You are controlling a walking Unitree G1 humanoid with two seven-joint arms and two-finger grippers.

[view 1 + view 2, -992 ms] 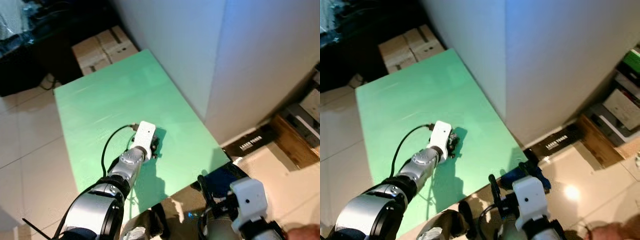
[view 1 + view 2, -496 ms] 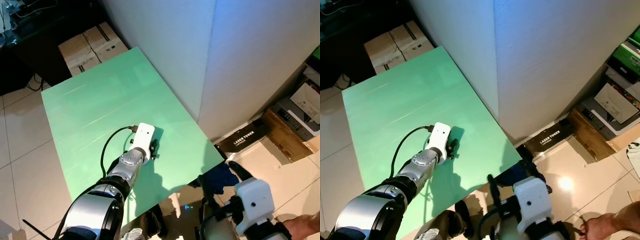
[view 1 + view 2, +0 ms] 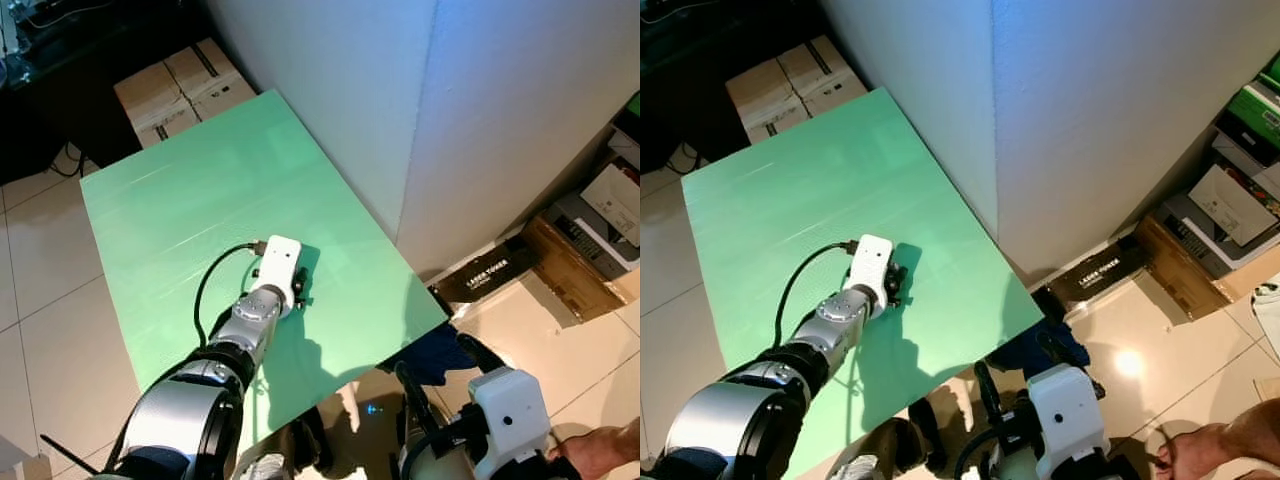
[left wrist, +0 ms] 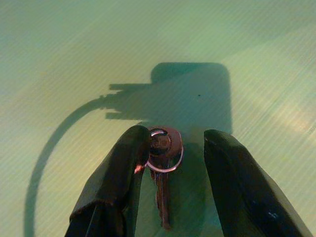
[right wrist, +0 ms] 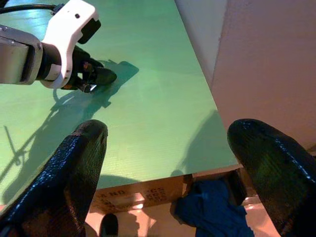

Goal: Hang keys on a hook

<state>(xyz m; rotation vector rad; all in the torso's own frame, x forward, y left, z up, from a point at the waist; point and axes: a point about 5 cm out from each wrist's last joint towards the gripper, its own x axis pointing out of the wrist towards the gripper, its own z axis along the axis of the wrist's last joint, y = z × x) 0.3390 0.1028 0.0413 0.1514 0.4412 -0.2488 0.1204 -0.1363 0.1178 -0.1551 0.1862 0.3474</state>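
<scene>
Left tool fingers apart, straddling keys on green table, frame centre | right tool spread wide, lower right.

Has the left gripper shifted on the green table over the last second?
Yes. The left gripper has moved slightly away from the green table's wall-side edge, keys between its fingers.

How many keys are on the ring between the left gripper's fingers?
1 clearly: a key hangs from the ring on the green table, between the left gripper fingers. Another could be hidden behind it.
</scene>
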